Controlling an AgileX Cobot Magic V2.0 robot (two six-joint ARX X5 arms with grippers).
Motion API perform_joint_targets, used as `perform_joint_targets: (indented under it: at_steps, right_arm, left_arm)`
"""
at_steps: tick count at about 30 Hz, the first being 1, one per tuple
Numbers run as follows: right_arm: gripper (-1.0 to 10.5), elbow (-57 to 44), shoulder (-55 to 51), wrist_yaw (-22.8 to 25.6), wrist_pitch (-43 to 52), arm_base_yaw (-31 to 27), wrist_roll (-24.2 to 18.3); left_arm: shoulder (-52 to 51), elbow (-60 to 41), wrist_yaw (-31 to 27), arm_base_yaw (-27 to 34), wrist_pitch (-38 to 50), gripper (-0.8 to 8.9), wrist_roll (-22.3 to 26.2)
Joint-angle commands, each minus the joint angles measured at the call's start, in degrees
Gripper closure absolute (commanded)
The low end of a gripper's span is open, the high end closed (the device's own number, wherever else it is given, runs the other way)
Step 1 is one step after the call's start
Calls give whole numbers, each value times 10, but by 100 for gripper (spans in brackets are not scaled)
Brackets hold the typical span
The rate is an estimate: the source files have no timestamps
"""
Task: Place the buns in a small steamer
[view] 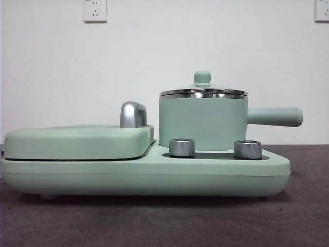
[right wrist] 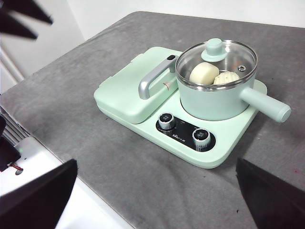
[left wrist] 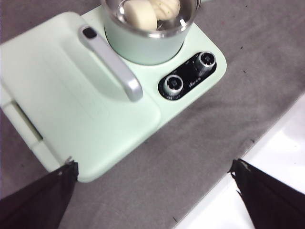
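The small steamer (right wrist: 217, 100) stands on the right half of the mint-green cooker, with its glass lid (right wrist: 215, 49) on and its handle (view: 275, 116) pointing right. Through the lid I see both buns inside: the smooth cream one (right wrist: 203, 73) and the ridged one (right wrist: 227, 78), side by side. The left wrist view shows them too (left wrist: 140, 14), at the picture's edge. My left gripper (left wrist: 153, 166) hangs open and empty over the grey cloth in front of the cooker. My right gripper (right wrist: 156, 164) is open too, farther back and well off the pot. Neither gripper shows in the front view.
The flat griddle lid (view: 77, 141) with its chrome handle (view: 132, 114) covers the cooker's left half. Two steel knobs (view: 182, 147) (view: 247, 149) sit on the front panel. The grey cloth ends at a white table edge (left wrist: 281, 143) near the grippers.
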Motion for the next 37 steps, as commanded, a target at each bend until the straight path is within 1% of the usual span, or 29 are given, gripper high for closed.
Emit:
perform_joint_targets:
  at_steps: [1, 5, 8, 9, 10, 11, 12, 13, 14, 15, 16, 30, 34, 37]
  right_arm:
    - [370, 5, 0, -1, 5, 3, 1]
    - [370, 5, 0, -1, 5, 3, 1]
    - [371, 5, 0, -1, 4, 3, 1]
    - [378, 5, 0, -1, 4, 3, 1]
    - [418, 5, 0, -1, 4, 3, 1]
    - [494, 5, 0, -1, 4, 3, 1]
    - [669, 5, 0, -1, 4, 3, 1]
    - [877, 5, 0, -1, 4, 3, -6]
    - [957, 5, 0, -2, 4, 3, -19]
    - [923, 5, 0, -2, 4, 3, -24]
    - [929, 5, 0, 0, 4, 3, -30]
    - [928, 5, 0, -1, 4, 3, -27]
    - [928, 5, 0, -1, 4, 3, -27]
    - [928, 5, 0, -1, 4, 3, -27]
  left_arm:
    - [-87, -89, 3, -3, 51, 285, -24]
    - [-195, -183, 3, -3, 96, 285, -42]
    - [-253, -226, 2, -3, 107, 295, -54]
    - [-267, -235, -1, -3, 107, 351, -59]
    - [-279, -240, -4, -3, 107, 476, -61]
    - [-286, -242, -4, -3, 106, 626, -61]
    - [-293, -242, -4, -3, 105, 832, -61]
    - [-298, -242, -4, -3, 107, 778, -61]
    - [-301, -242, -4, -3, 108, 795, -61]
    - [-303, -242, -4, -3, 110, 797, -61]
    - [-304, -242, -4, -3, 111, 792, -61]
    - [-306, -244, -4, -3, 120, 786, -61]
    - [-321, -276, -3, 14, 147, 786, -60]
    - [-342, -330, -3, 52, 197, 786, -60]
